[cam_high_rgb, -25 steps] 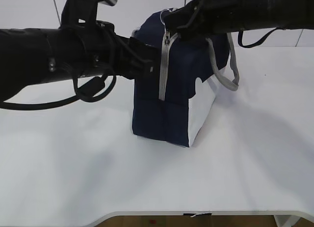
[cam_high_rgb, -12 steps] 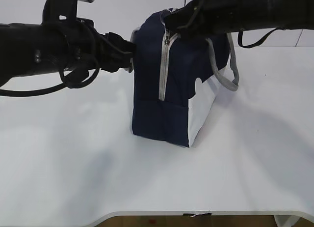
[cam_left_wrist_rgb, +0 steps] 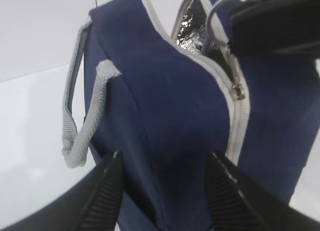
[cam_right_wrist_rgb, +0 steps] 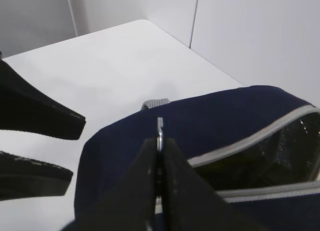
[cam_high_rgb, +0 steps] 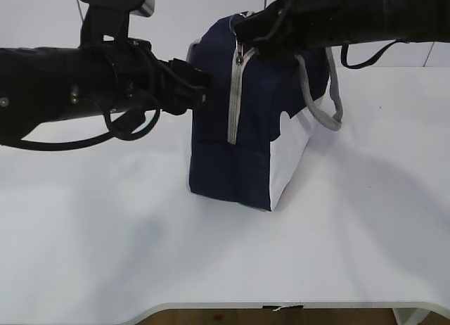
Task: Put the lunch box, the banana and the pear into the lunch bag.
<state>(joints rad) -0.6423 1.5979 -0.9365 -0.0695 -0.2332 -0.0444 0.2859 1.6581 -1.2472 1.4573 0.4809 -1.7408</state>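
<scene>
Atop lunch bag (cam_high_rgb: 246, 128), right tool (cam_right_wrist_rgb: 158, 156) pinching ring pull (cam_right_wrist_rgb: 160, 132).

Lunch bag (cam_left_wrist_rgb: 165, 106) bottom cut off by left wrist view, its silvery interior mostly hidden

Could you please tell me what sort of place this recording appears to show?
Probably a robot test bench: a bare white table, plain pale panelled walls, and only a boxy navy-blue fabric lunch bag between two black arms.
</scene>
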